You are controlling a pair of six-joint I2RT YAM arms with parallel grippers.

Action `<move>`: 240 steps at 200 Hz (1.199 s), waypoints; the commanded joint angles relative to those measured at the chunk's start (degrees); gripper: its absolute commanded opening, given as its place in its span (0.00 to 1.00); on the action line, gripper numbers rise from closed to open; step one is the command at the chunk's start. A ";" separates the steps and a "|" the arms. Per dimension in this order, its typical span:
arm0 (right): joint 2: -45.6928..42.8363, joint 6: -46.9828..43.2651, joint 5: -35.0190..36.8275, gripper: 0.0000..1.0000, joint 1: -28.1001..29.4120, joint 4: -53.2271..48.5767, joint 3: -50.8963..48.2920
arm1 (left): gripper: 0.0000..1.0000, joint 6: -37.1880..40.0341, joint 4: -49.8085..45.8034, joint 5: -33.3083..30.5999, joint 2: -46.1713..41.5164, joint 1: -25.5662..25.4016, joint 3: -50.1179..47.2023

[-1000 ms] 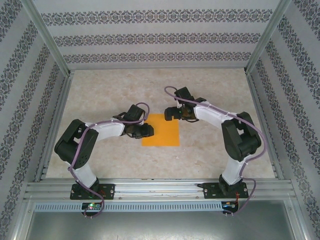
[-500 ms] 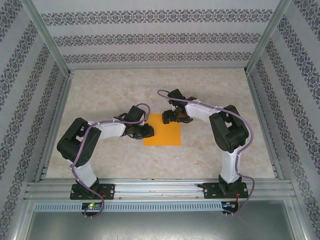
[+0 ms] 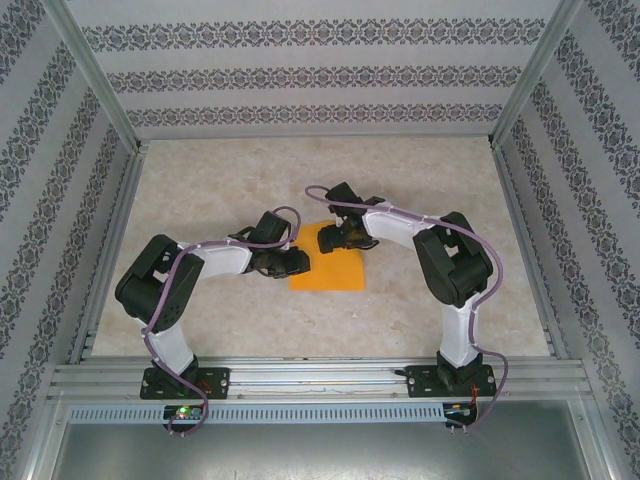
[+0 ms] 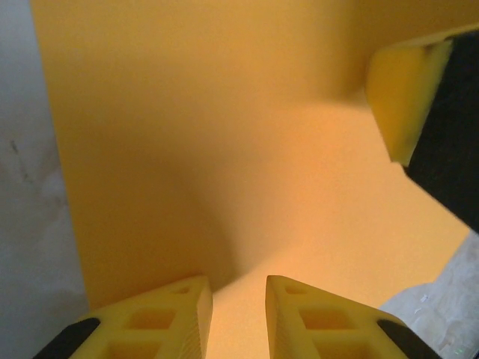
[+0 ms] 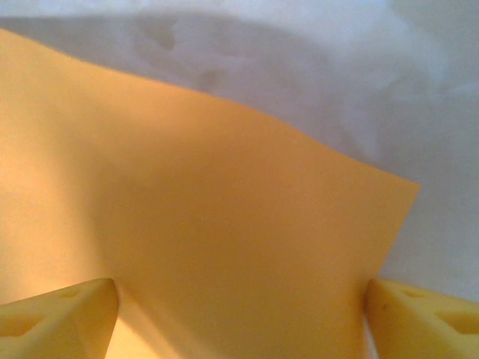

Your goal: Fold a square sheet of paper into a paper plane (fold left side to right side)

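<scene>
While square sheet of paper [image 3: 334, 270] lies mid-tabletop [image 3: 220, 180] uncreased, fold barely begun; whole left-to-right fold left. Right claw [image 3: 336, 236] spread wide at slightly lifted far-left corner. Left claw [image 3: 299, 262] at left edge, nearly closed; grasp unclear.

The top camera looks down from behind; both wrist cameras (very close) share the paper [image 3: 335, 270].

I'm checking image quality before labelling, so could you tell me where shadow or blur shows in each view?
Top external view: evenly lit and sharp, the orange sheet crisp. Left wrist view: a soft shadow darkens the sheet ahead of the left hand. Right wrist view: the table beyond the sheet is hazy, unfocused, and shadowed along the sheet's edge.
</scene>
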 commanded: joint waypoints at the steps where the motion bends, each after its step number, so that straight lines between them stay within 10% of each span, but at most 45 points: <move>1: -1.21 1.17 -3.23 0.80 1.98 -3.37 -0.47 | 0.27 -1.04 -0.26 0.28 1.92 0.00 -1.49; 61: -1.58 2.05 -7.63 0.52 1.84 -3.66 0.23 | 0.32 -1.44 2.13 0.58 0.02 -0.05 -2.29; 153: -11.81 4.87 -34.22 0.27 -6.32 11.94 -10.35 | 0.72 3.38 3.29 -6.59 -22.19 5.78 -11.03; 240: -36.78 5.59 -59.76 0.25 -14.73 26.01 -20.46 | 1.00 9.62 19.71 22.72 -46.78 15.54 -17.81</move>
